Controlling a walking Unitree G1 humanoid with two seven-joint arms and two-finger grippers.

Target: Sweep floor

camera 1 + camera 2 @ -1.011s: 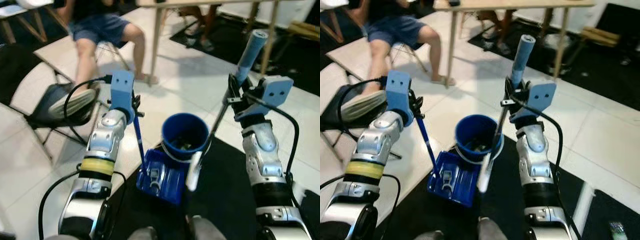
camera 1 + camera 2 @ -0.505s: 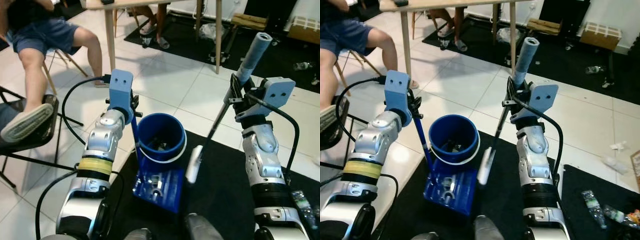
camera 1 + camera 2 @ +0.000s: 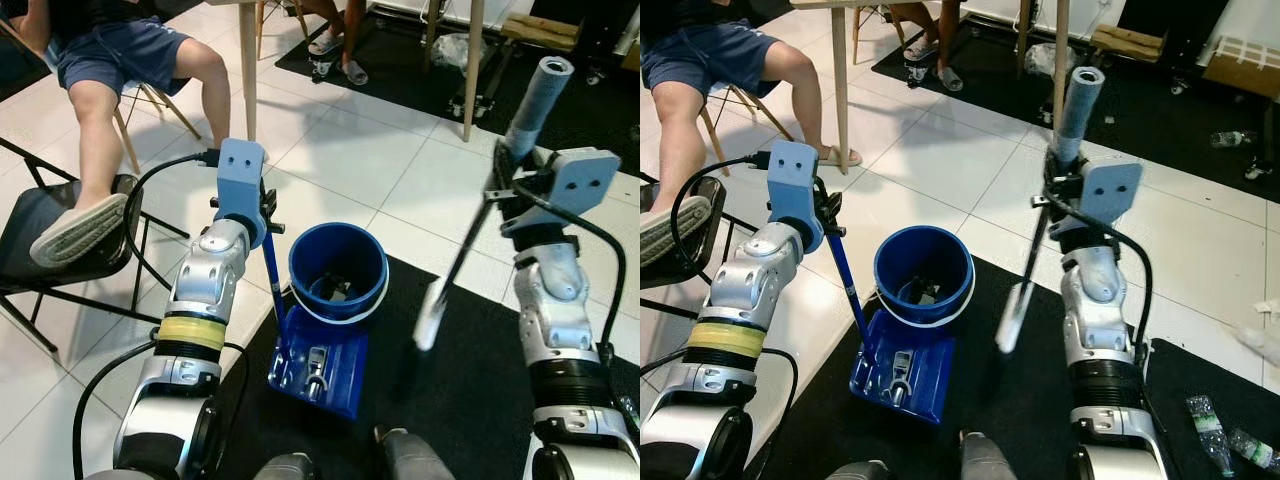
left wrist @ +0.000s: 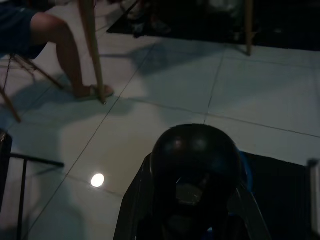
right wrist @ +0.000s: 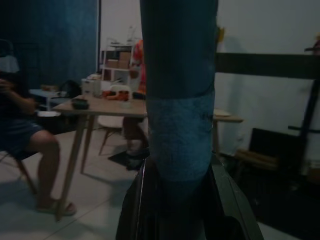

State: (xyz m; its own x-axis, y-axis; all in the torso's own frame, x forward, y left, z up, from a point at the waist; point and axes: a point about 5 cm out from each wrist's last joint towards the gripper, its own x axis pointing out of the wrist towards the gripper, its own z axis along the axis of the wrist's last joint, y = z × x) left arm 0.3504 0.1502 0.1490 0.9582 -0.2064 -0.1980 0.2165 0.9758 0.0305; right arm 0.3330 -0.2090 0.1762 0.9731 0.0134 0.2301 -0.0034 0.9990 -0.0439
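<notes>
My left gripper point(image 3: 267, 214) is shut on the thin blue handle of a blue dustpan point(image 3: 318, 365), which rests on the black mat just in front of me. A blue bucket point(image 3: 338, 272) with some debris inside stands at the dustpan's far edge. My right gripper point(image 3: 503, 190) is shut on a broom point(image 3: 462, 260), just below its grey foam grip point(image 3: 537, 95). The stick slants down to a white end point(image 3: 429, 325) right of the bucket. In the left wrist view the dark handle top point(image 4: 196, 155) sits between the fingers; in the right wrist view so does the grip point(image 5: 179, 100).
A person point(image 3: 130, 60) sits on a chair at the far left, one foot on a black folding chair point(image 3: 60, 240). Wooden table legs point(image 3: 248, 70) stand behind the bucket. A black mat point(image 3: 480, 400) covers the floor at right, with plastic bottles point(image 3: 1215, 425) on it.
The whole view has shifted as the camera turned. My right arm has carried the broom to the right, away from the bucket. The left gripper still holds the dustpan handle.
</notes>
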